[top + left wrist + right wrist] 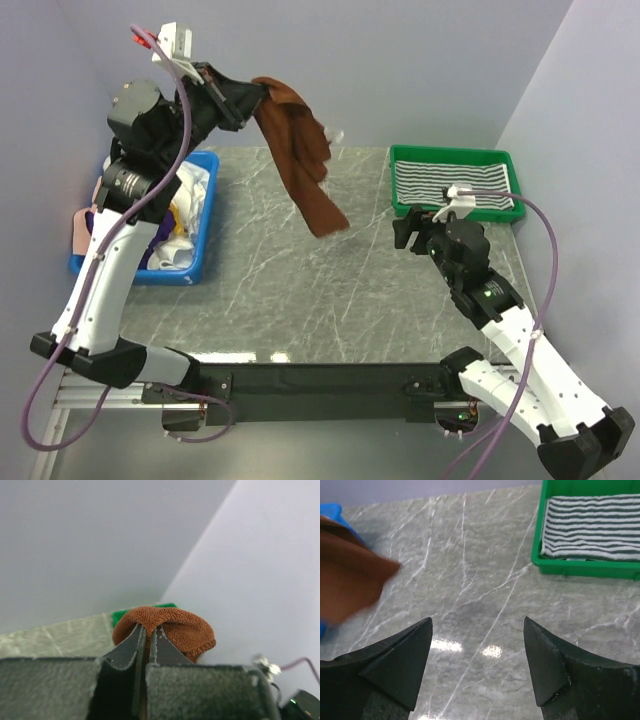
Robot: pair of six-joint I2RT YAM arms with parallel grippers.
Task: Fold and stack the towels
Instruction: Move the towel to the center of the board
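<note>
The left gripper (252, 96) is pinching the brown towel (300, 150), jaws clamped tight on a bunched fold of fuzzy terry cloth. The left arm is reaching high and steeply upward, wrist turned toward the green tray (452, 152). The towel is dangling free in a long, twisted drape, its lower corner hanging in the air above the grey marbled worktop (300, 290), well to the left of the green tray. In the left wrist view the cloth is bulging in a rounded hump over the fingertips (131, 642).

Inside the green tray, a grey-and-white striped towel (450, 185) is lying flat and neatly folded, a soft rectangle filling most of the hard plastic floor. The right gripper (405, 232) is hovering well above the worktop just on the near side of the green tray, arm bent, jaws standing wide apart with nothing between them. Far to the left of the green tray, across the worktop, the blue bin (205, 215) is holding a crumpled heap of loose towels (185, 205).
</note>
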